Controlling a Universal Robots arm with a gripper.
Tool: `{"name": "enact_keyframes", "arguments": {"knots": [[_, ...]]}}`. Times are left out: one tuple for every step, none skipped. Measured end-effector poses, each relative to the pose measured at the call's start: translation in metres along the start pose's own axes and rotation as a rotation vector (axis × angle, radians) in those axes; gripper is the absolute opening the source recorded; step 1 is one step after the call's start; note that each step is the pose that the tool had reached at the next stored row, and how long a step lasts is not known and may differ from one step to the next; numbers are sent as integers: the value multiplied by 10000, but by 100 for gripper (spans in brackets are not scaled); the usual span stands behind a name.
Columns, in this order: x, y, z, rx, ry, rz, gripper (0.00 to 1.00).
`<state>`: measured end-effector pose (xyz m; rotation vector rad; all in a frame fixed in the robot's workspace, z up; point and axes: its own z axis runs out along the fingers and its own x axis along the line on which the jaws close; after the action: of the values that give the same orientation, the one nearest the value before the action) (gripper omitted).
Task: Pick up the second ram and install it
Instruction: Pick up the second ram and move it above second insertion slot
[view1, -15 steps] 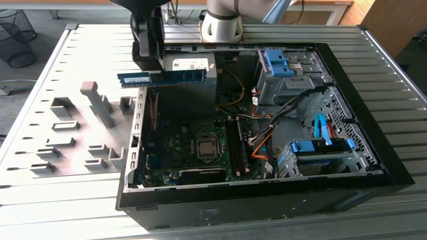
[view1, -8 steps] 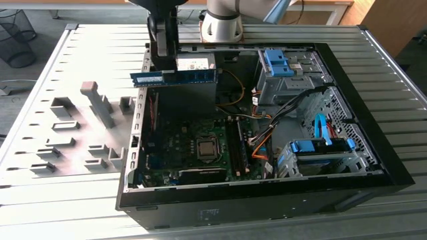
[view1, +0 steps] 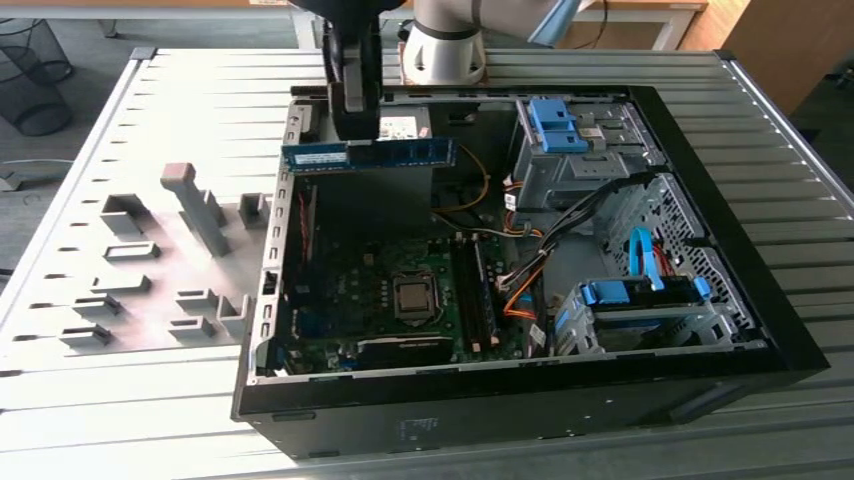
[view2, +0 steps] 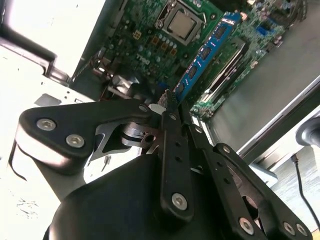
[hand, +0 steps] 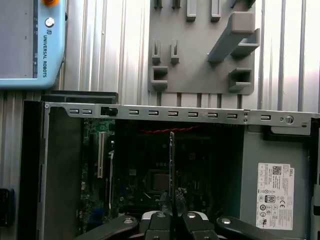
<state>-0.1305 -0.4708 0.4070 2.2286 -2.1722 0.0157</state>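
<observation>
While clamped, slim blue ram (view1: 370, 154).

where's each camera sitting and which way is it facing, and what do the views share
Exterior view: off the arm, above the table, looking down into the open computer case; the arm and gripper show, holding the second ram.
Second wrist view: on the wrist, looking along the gripper and ram to the motherboard.
First wrist view: on the wrist, looking over the gripper, ram edge-on.
All share gripper, ram, case.

The arm reaches down from the far edge of the open computer case (view1: 747, 330), its gripper (view1: 358, 135) hanging above the interior, jaws clamped on the second ram (view1: 370, 155)
</observation>
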Motion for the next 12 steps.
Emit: {"name": "enact_keyframes", "arguments": {"knots": [[0, -24, 0, 0, 0, 1, 14], [1, -47, -1, 0, 0, 1, 14], [2, -68, -1, 0, 0, 1, 14], [2, -89, -1, 0, 0, 0, 14], [3, -110, -2, 0, 0, 0, 14], [3, -130, -2, 0, 0, 0, 14], [4, -151, -2, 0, 1, 0, 14], [4, -171, -2, 0, 0, 0, 14], [5, -190, -3, 0, 0, 1, 14], [5, -211, -3, 0, 0, 1, 14], [6, -231, -3, 0, 0, 1, 14], [6, -250, -4, 0, 1, 0, 14]]}}
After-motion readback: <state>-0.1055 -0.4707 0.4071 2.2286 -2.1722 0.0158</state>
